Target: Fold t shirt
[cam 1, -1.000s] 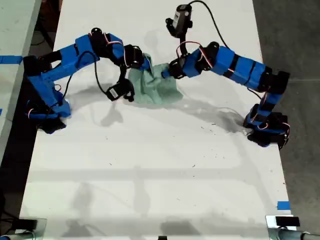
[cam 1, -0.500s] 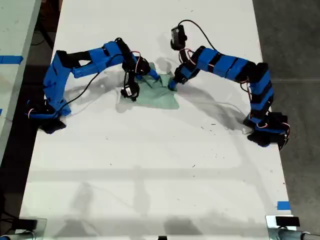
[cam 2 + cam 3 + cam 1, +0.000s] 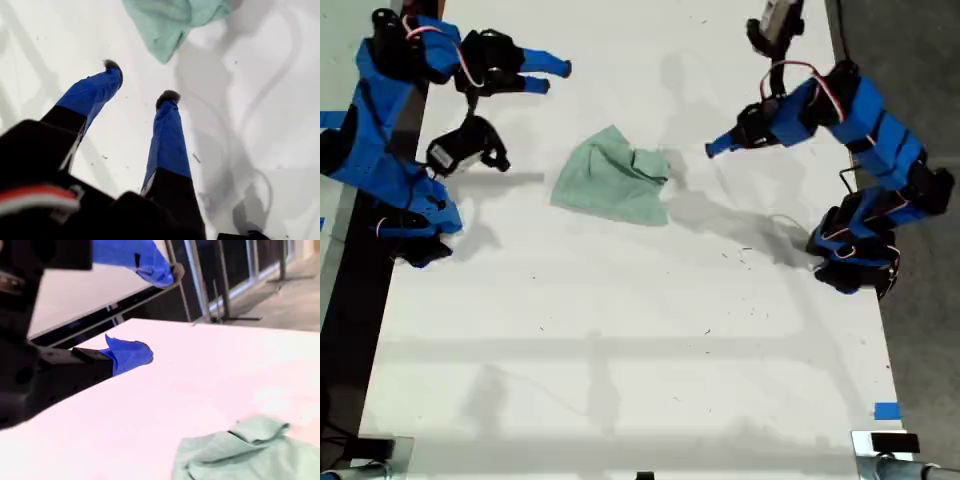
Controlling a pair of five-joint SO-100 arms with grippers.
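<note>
The t shirt (image 3: 613,182) is lying bundled and wrinkled on the white surface (image 3: 620,330), a little above the middle of the exterior view and between the two arms. It is forming a rough wedge. Its long axis is running across the exterior view, and a doubled-over lump is sitting at the end toward that view's right. A narrower corner is pointing toward that view's top.

My first claw (image 3: 715,148) is hovering just beside that lumpy end. It is angling down toward the cloth, and nothing is touching. In its own wrist view the fingers are standing spread and empty, with a corner of the t shirt (image 3: 172,20) lying straight ahead of the claw (image 3: 140,80).

My second claw (image 3: 552,72) is hanging raised and well apart, off toward the exterior view's upper left. It is gaping wide (image 3: 159,312) and holding nothing, with the t shirt (image 3: 250,452) lying below its line. I judge the first claw the nearer one for the next pinch.
</note>
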